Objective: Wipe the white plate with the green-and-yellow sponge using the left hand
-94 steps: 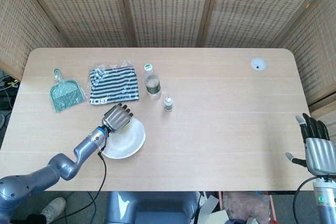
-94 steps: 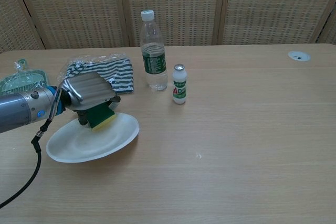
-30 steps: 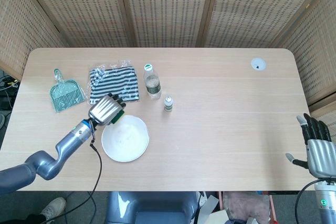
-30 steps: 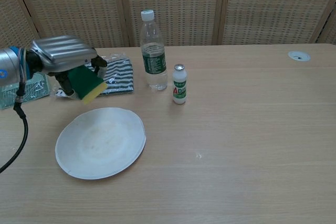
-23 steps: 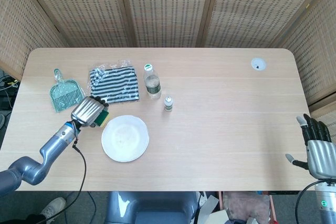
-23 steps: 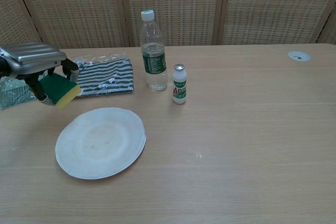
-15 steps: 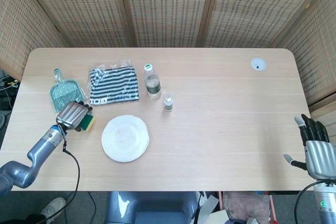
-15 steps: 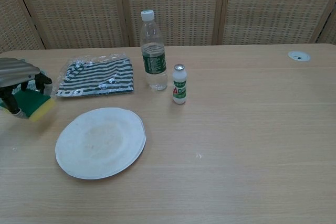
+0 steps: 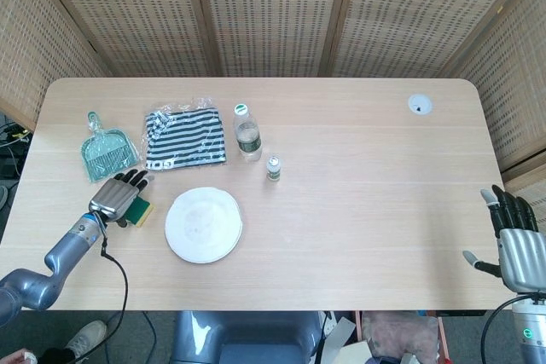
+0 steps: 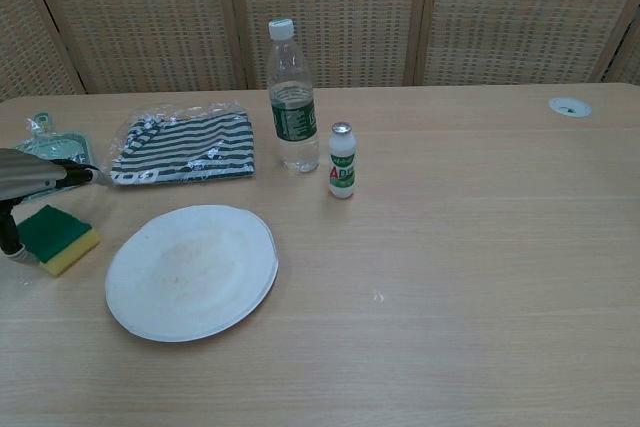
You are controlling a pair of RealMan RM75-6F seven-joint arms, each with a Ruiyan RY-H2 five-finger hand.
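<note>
The white plate (image 9: pixel 204 225) (image 10: pixel 192 271) lies flat on the table, front left of centre, with nothing on it. The green-and-yellow sponge (image 9: pixel 142 210) (image 10: pixel 58 237) rests on the table just left of the plate, green side up. My left hand (image 9: pixel 119 196) (image 10: pixel 30 179) hovers over the sponge with its fingers stretched out flat and the thumb down beside the sponge's left end. It grips nothing. My right hand (image 9: pixel 514 240) hangs off the table's front right corner, fingers apart and holding nothing.
Behind the plate lies a striped cloth in a clear bag (image 9: pixel 184 138) (image 10: pixel 183 145). A water bottle (image 9: pixel 247 133) (image 10: pixel 292 97) and a small white bottle (image 9: pixel 274 168) (image 10: pixel 342 161) stand right of it. A green dustpan (image 9: pixel 106 151) lies at far left.
My left hand carried the sponge off the plate to the left, lowered it onto the table and spread its fingers. The plate now lies flat. The right hand stayed put.
</note>
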